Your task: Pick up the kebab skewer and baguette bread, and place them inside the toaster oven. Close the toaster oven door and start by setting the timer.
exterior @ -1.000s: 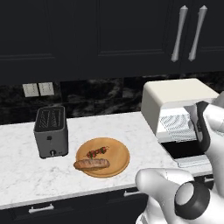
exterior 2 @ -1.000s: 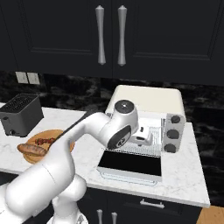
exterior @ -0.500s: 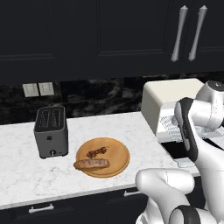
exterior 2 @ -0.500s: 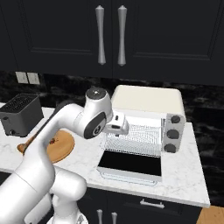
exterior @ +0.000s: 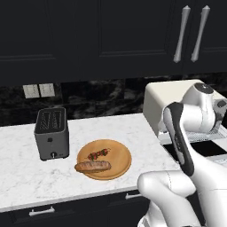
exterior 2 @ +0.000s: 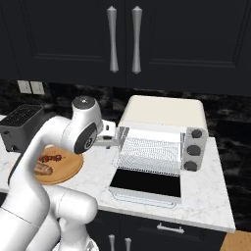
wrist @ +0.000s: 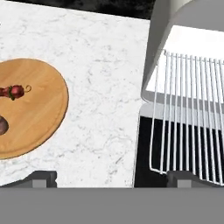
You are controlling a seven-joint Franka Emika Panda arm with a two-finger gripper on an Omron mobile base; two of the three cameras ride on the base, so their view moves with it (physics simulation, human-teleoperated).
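Here a simulated kitchen shows a white robot arm reaching over a white marbled surface. The gripper hangs empty with its jaws spread wide, just left of the boxy cream-white toaster oven, above the bare stretch between it and a round wooden board.

The small thin kebab skewer of dark red and green chunks lies on that board, and the short golden-brown baguette bread lies just in front of it, near the board's front edge. Neither has been picked up. The dark glass toaster oven door is folded down flat, and the wire rack sticks out over it.

The step in hand looks like the approach to the first pick. Next, the gripper would likely need to travel left over the board, lower around the skewer or the loaf, and close.

A dark grey slot toaster stands left of the board. Behind runs a black veined backsplash with pale wall outlets, and dark cabinets with silver handles hang above.
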